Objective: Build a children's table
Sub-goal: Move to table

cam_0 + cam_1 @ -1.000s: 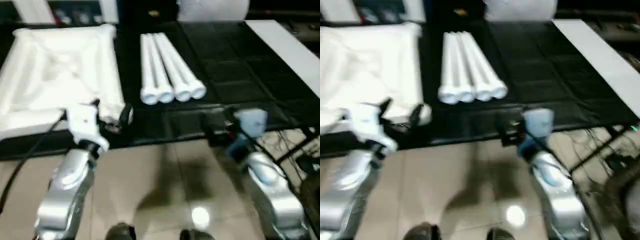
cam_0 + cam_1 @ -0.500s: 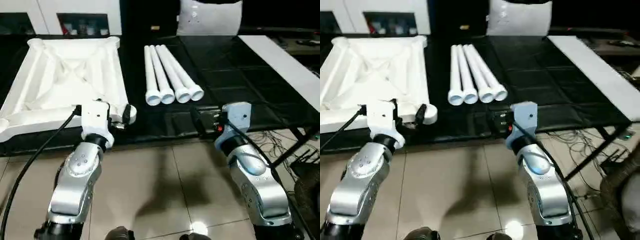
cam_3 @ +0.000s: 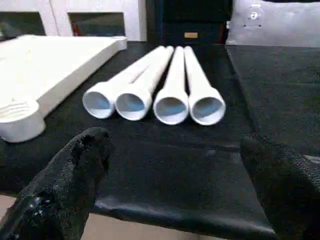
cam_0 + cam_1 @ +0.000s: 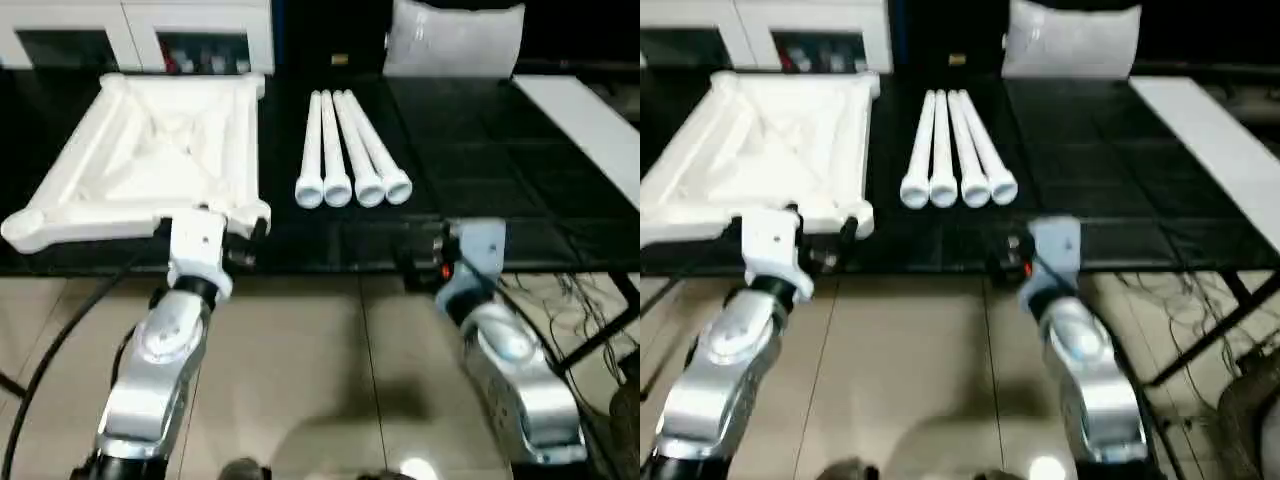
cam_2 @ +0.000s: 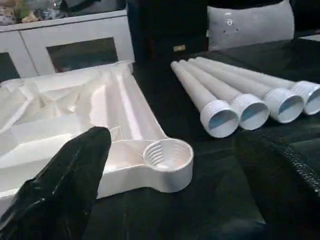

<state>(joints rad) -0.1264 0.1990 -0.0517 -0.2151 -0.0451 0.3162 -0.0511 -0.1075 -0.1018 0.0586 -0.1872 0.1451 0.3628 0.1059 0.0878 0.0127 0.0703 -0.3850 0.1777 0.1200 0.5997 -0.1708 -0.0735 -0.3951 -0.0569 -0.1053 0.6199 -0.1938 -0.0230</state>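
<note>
Light falls from overhead: a bright glare spot on the glossy floor [image 4: 418, 468], soft blur over the silver forearms, dim black worktop [image 4: 480, 150] beyond.

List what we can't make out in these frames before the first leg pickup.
- White plastic tabletop, ribbed underside up: its near right round corner socket sits partly behind the left gripper in the left eye view.
- Four tapered white legs: far ends too small to read in the right wrist view.
- White cabinet with glass doors: contents blurred, left wrist view.
</note>
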